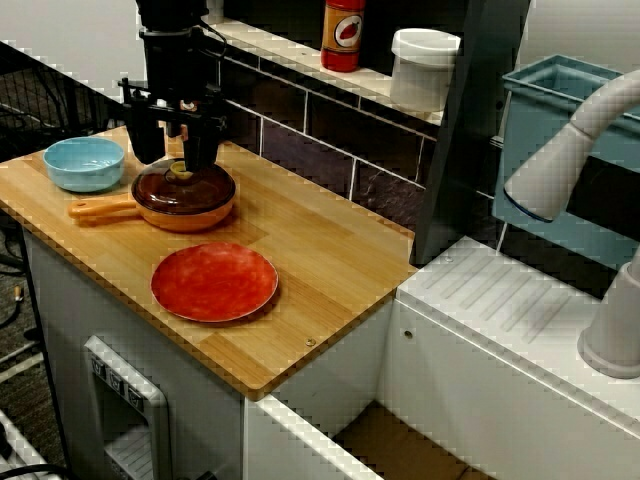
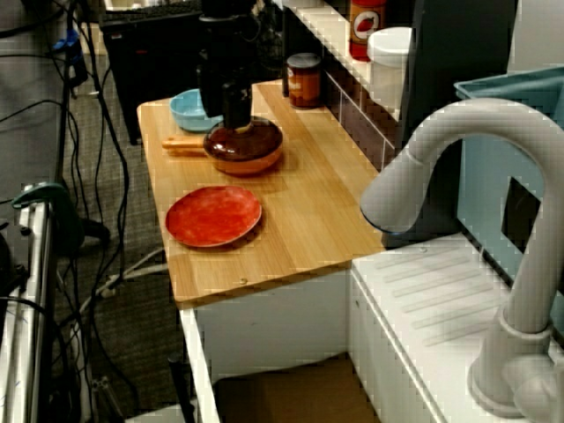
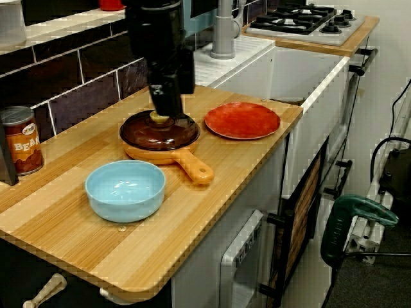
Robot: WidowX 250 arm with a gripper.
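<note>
An orange pan (image 1: 190, 216) with a dark brown glass lid (image 1: 185, 188) stands on the wooden counter (image 1: 330, 250); its handle (image 1: 100, 209) points left. In the front view my black gripper (image 1: 176, 155) hangs right over the lid's small yellow knob (image 1: 181, 170), its fingers spread to either side, open. From the counter's end the gripper (image 3: 164, 108) sits just above the knob (image 3: 158, 117), and contact is unclear. From over the tap the gripper (image 2: 231, 119) hides the knob above the lid (image 2: 244, 138).
A red plate (image 1: 214, 281) lies in front of the pan and a light blue bowl (image 1: 84, 163) to its left. A bean can (image 3: 20, 141) stands by the tiled wall. A red bottle (image 1: 343, 35) and white tub (image 1: 424, 68) sit on the ledge. Right of the counter: tap (image 2: 458, 167).
</note>
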